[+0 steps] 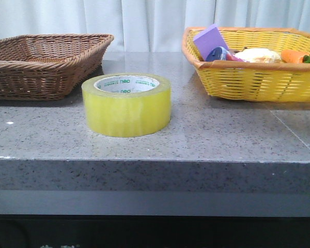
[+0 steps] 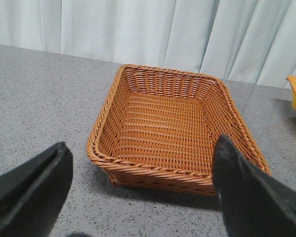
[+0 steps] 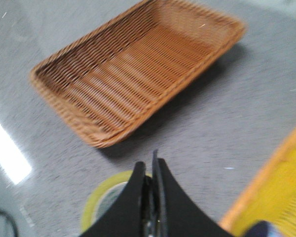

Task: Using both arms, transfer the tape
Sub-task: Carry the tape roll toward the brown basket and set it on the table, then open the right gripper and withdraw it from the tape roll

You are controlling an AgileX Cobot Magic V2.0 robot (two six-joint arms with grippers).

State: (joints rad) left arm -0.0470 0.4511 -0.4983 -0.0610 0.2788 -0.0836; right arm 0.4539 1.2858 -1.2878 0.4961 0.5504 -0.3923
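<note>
The tape (image 1: pixel 126 105), a wide yellow translucent roll with a white core printed in green, lies flat on the grey stone table (image 1: pixel 222 139) near its front edge, between the two baskets. Neither arm shows in the front view. In the right wrist view my right gripper (image 3: pixel 149 165) is shut and empty, high above the tape (image 3: pixel 97 197), whose rim shows just behind the black fingers. In the left wrist view my left gripper (image 2: pixel 143 163) is open wide and empty, hanging over the table in front of the brown basket (image 2: pixel 163 133).
A brown wicker basket (image 1: pixel 41 62) stands empty at the back left; it also shows in the right wrist view (image 3: pixel 133 74). A yellow wicker basket (image 1: pixel 253 67) at the back right holds a purple block (image 1: pixel 211 39), an orange carrot-like item (image 1: pixel 293 56) and other small items.
</note>
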